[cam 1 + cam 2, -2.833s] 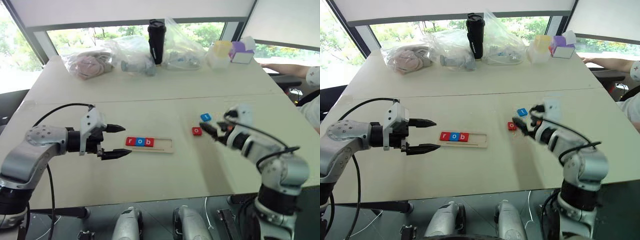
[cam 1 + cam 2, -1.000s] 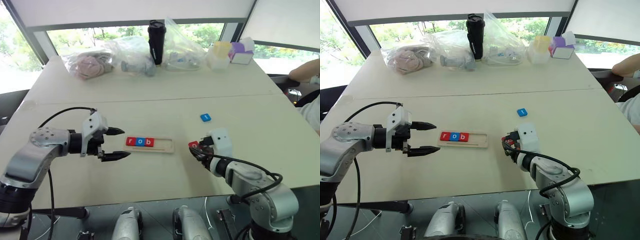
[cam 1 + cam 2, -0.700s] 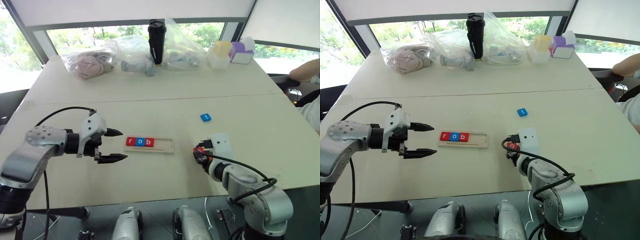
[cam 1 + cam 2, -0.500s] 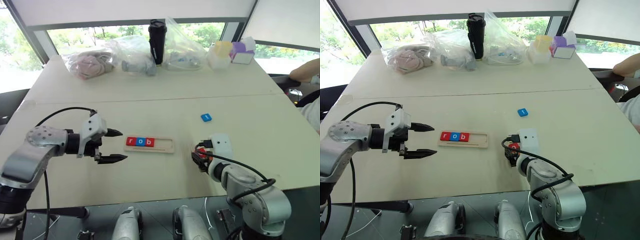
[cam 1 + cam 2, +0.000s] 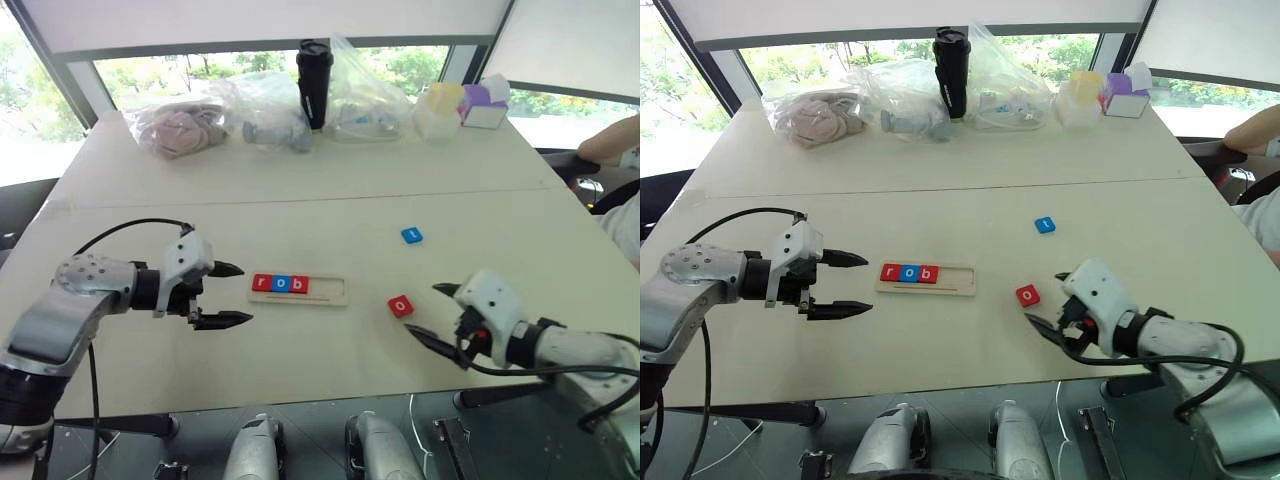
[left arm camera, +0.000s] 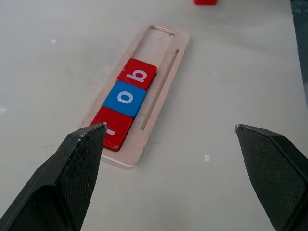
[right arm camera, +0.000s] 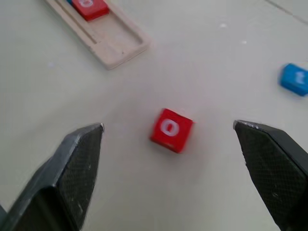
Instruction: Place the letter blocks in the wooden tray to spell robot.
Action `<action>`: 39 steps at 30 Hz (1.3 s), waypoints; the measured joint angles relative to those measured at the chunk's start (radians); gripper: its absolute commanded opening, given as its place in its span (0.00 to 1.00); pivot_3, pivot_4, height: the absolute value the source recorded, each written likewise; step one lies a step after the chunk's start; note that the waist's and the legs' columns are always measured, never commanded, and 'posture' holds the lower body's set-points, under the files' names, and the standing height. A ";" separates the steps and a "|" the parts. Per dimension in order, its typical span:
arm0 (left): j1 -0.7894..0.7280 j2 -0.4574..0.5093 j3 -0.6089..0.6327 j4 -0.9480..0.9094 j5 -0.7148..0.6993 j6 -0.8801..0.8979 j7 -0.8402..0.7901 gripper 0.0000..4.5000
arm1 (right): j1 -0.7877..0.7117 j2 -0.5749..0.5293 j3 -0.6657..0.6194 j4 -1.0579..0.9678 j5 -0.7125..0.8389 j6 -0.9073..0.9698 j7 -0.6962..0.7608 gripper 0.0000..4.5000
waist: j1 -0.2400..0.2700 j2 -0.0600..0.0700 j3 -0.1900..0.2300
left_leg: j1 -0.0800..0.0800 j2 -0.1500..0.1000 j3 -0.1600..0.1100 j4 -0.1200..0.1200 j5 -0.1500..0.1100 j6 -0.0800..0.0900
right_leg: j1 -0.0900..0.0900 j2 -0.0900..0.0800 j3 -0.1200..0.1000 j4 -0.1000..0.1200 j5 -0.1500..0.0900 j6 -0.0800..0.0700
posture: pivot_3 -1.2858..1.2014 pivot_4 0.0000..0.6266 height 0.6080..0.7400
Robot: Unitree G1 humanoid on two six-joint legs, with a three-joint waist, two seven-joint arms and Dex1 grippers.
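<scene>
The wooden tray point(image 5: 330, 292) lies mid-table with three letter blocks at its left end: red r point(image 5: 263, 283), blue o point(image 5: 281, 284), red b point(image 5: 298, 285). Its right half is bare. A red o block point(image 5: 400, 306) rests flat on the table to the right of the tray. Farther back lies a blue block point(image 5: 411, 235). My right gripper point(image 5: 430, 311) is open just right of the red o block and apart from it; the block sits between its fingers point(image 7: 77, 159) in the right wrist view. My left gripper point(image 5: 243, 294) hangs open just left of the tray, holding nothing.
Along the table's far edge stand a black tumbler point(image 5: 313, 80), plastic bags point(image 5: 260, 110), and a yellow box point(image 5: 440, 105) beside a purple one point(image 5: 485, 100). A person's arm point(image 5: 610, 140) shows at the right edge. The front table edge is close to my right gripper.
My right gripper, shut on the red o block a second ago, has opened and drawn back to the right. The block now lies flat on the table. The left arm has not moved.
</scene>
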 measured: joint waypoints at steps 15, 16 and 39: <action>-0.004 0.009 0.001 0.011 0.001 -0.008 -0.005 1.00 | -0.302 0.006 0.225 0.766 -0.171 -0.637 0.266 0.99 | -0.003 0.000 0.000 | 0.004 0.000 0.001 0.000 0.000 0.000 | 0.003 0.000 0.000 0.002 0.002 -0.003 | 0.52 0.24 1.00; 0.001 0.010 0.002 0.009 0.001 -0.007 -0.002 1.00 | -0.316 0.009 0.234 0.783 -0.175 -0.653 0.273 0.99 | -0.002 0.000 0.000 | 0.004 0.000 0.001 0.000 0.000 0.000 | 0.003 0.000 0.000 0.002 0.002 -0.003 | 0.52 0.24 1.00; 0.049 0.029 0.036 -0.027 -0.002 0.017 0.022 1.00 | -0.423 0.060 0.367 0.870 -0.198 -0.793 0.421 0.28 | -0.003 0.000 0.000 | 0.012 0.001 0.002 0.000 0.000 0.000 | 0.009 0.000 0.001 0.003 0.002 -0.003 | 0.52 0.24 1.00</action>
